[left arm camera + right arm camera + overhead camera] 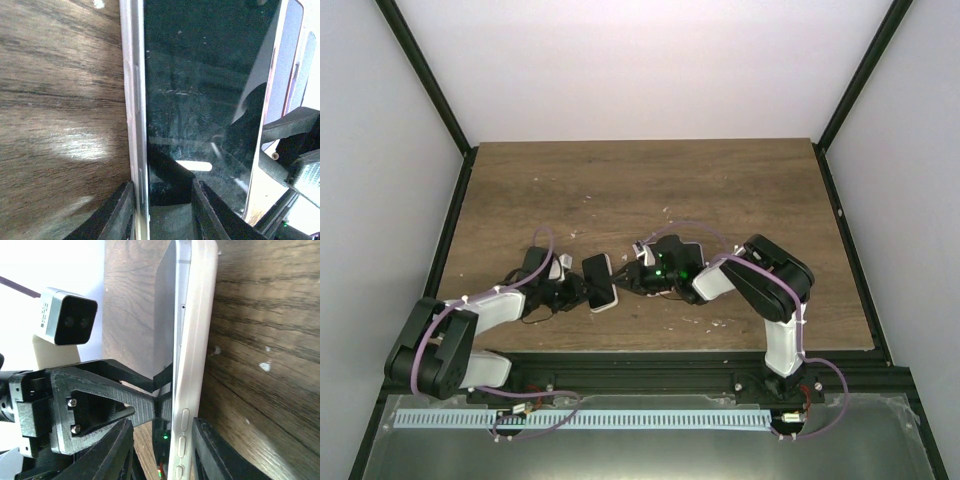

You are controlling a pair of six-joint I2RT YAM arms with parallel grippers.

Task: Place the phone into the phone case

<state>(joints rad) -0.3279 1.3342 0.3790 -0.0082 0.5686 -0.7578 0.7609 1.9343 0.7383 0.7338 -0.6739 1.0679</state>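
**Phone nearly seated, a claw at each edge**

The left claw (164, 187) is slightly spread. One finger sits outside the phone's long edge and the other over the glass, with a gap showing, so it grips nothing. The right claw (165, 422) straddles the button side of the case (192, 340) with its fingers partly apart; I cannot tell whether they pinch it. The phone (200, 100) lies dark screen up inside the white case. It sits at the middle of the top view, between the two claws, on the tabletop (60, 100). At the upper right of the left wrist view, another phone-like device shows beyond the phone and its case; I cannot tell whether the phone is fully snapped in.

The step in hand looks like the final seating. The next move calls for one claw to steady the case while the other presses down evenly on any loose rim. It should not slide on the glass or lever the seated side out.

Both arms reach in low. The left arm (490, 310) stretches from the lower left toward the centre. The right arm (760, 285) folds at its elbow on the right and comes back leftward, so the claws face each other across the phone.
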